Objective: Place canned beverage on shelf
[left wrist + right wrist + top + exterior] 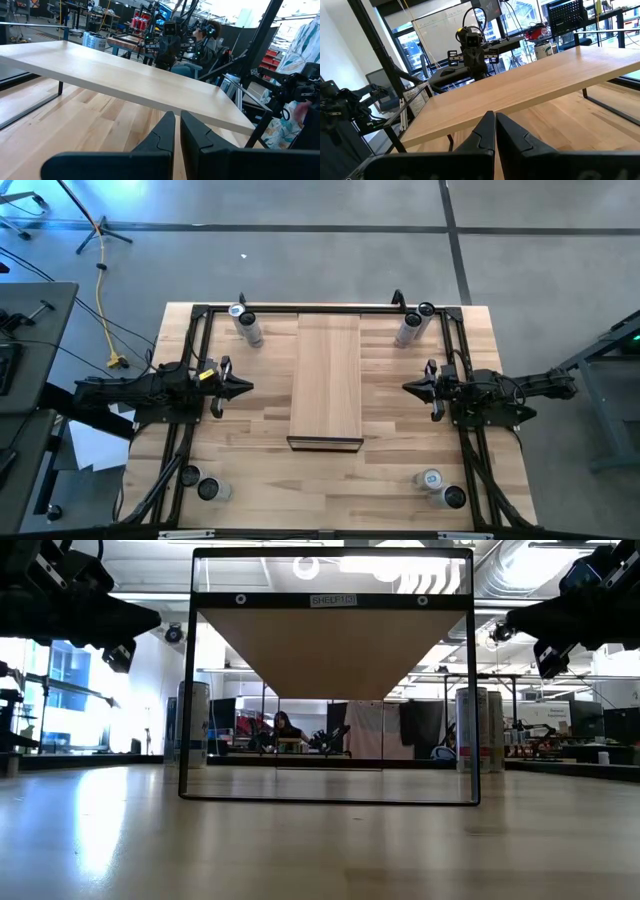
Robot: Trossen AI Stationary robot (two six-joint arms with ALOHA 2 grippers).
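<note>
The shelf (326, 375) stands in the middle of the table, a long narrow board of pale smooth wood raised on a thin dark frame, running from the far edge toward the near side, with a dark gap showing under its near short edge. Its top is bare. From table height its underside shows as a pale wedge inside the black frame.

Eight cans stand or lie on the table around it: one pair (247, 325) near the far-left corner, another pair (409, 328) near the far-right corner, a pair at the near left (210, 489) and a pair of cans at the near right (441, 488). All are well apart from the shelf.

The left gripper (246, 386) hovers just left of the shelf's long side, its fingers pressed together and holding nothing. The right gripper (408, 387) mirrors it on the right side, likewise closed and empty. Both point inward at the board.

The butcher-block tabletop (230, 450) is light striped wood, edged by black rails. Around it lies a grey concrete floor with a yellow cable (102, 300) trailing at the left. Beyond the table the room is a busy workshop, with a person seated at a desk (285, 730) in the distance.
</note>
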